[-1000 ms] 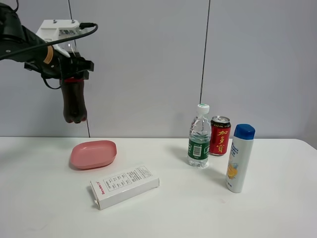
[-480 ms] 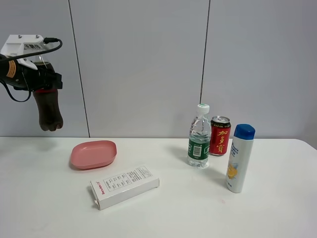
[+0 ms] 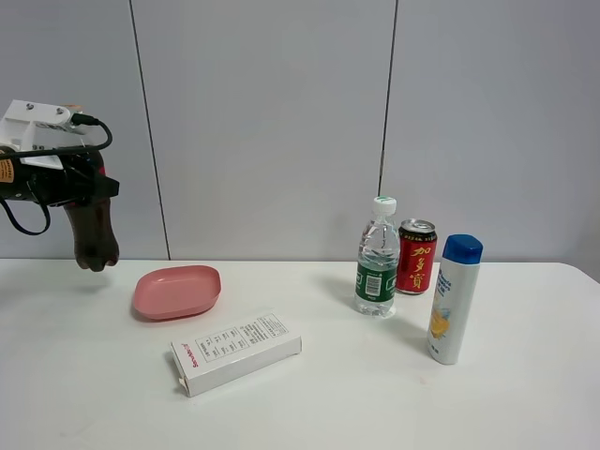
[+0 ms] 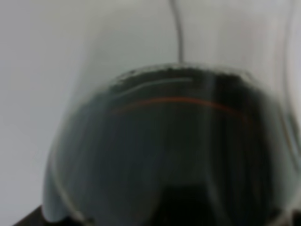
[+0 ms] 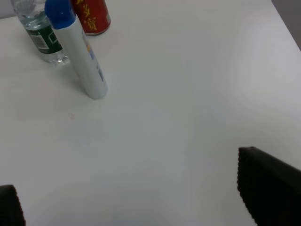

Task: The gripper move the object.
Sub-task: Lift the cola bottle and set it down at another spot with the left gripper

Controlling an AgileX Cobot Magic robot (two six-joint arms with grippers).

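**A:** Where do we find the tall clear plastic bottle of dark cola (image 3: 94, 234)?

**B:** We see it in the air at the far left, base down and slightly tilted. It is off the white table (image 3: 525, 403), to the left of the shallow pink plastic dish (image 3: 176, 291). The left gripper (image 3: 80, 186) is clamped around its upper part. In the left wrist view its dark liquid fills the lower middle.

**A:** And the right gripper (image 5: 127, 183)?

**B:** We see its black fingers (image 5: 268, 188) spread wide, with tabletop showing between them. Farther off stand the white shampoo bottle with a blue cap (image 5: 81, 56), the small green-labelled water bottle (image 5: 40, 33) and the red can (image 5: 94, 14), close together.

**A:** The white cardboard box (image 3: 236, 352)?

**B:** We see it lying flat in front of the dish, apart from it.
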